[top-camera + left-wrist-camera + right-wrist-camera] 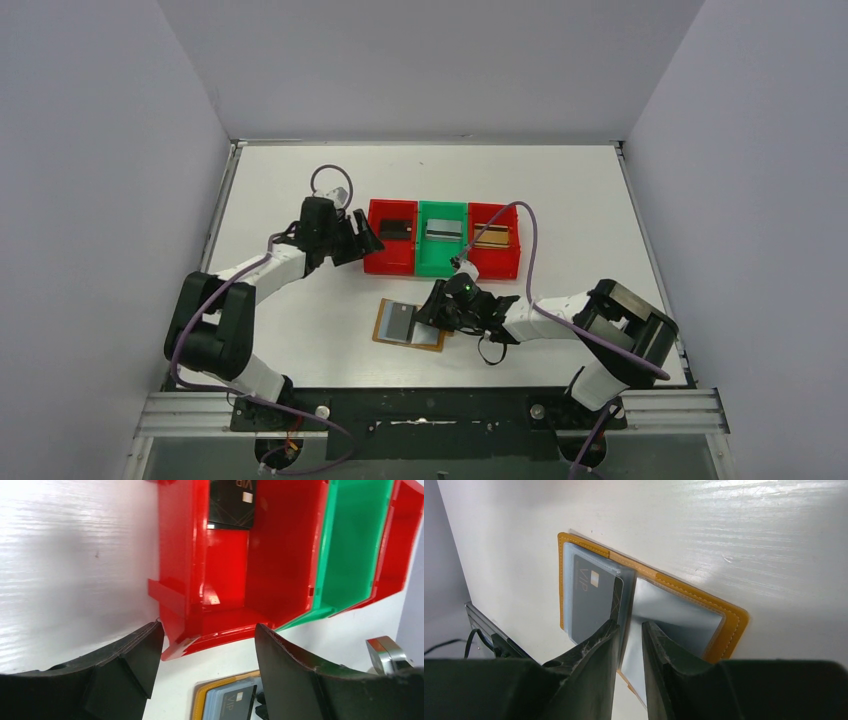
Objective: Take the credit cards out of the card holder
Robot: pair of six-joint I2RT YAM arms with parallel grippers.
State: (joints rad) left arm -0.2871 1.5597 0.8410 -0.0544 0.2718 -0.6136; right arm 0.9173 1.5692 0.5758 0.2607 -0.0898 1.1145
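The card holder (410, 325) lies open on the table, mustard rim (730, 624) up and pale blue-grey pockets showing. A dark VIP credit card (591, 602) sits in its left pocket. My right gripper (628, 625) rests on the holder's middle, its fingers nearly together on the upright pocket leaf between them. My left gripper (207, 647) hovers open and empty at the near left corner of the left red bin (227, 587), where a black card (231, 502) lies. A silver card (443, 229) lies in the green bin and a gold-brown card (491, 237) in the right red bin.
Three bins stand in a row behind the holder: red (375, 262), green (425, 268), red (512, 268). The right arm's cable (530, 250) loops over the right bin. White walls close in the table at the back and sides.
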